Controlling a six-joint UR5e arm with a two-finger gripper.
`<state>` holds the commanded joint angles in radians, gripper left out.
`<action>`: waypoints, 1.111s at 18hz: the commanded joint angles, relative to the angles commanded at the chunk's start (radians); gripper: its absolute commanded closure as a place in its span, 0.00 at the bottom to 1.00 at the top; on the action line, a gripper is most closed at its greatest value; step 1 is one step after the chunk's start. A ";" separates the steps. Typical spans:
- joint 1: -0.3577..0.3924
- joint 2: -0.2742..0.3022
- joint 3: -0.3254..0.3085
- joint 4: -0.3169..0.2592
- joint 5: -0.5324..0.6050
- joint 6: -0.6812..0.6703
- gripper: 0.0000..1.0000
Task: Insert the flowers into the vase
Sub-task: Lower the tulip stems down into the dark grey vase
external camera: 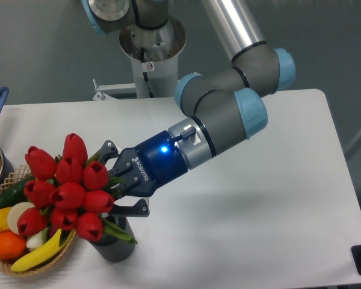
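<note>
Arm reaches down-left from the back, wrist high over the table (259,198), gripper (117,183) aimed left. Jaws pinching the stems of the flowers (65,191) just behind the buds. Bunch is roughly upright, stems down, red heads pointing up toward the camera, over the basket (15,177) edge. Vase (115,247) stands upright below the bunch near the front table edge, mouth mostly hidden by leaves.
</note>
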<state>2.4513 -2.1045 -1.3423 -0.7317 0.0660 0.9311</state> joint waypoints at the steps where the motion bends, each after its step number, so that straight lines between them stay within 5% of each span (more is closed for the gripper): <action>1: -0.002 -0.006 0.000 0.000 0.000 0.003 1.00; 12: 0.002 -0.018 -0.021 0.000 -0.003 0.006 0.98; 20: 0.002 -0.014 -0.109 0.000 -0.003 0.100 0.97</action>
<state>2.4528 -2.1184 -1.4510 -0.7317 0.0629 1.0307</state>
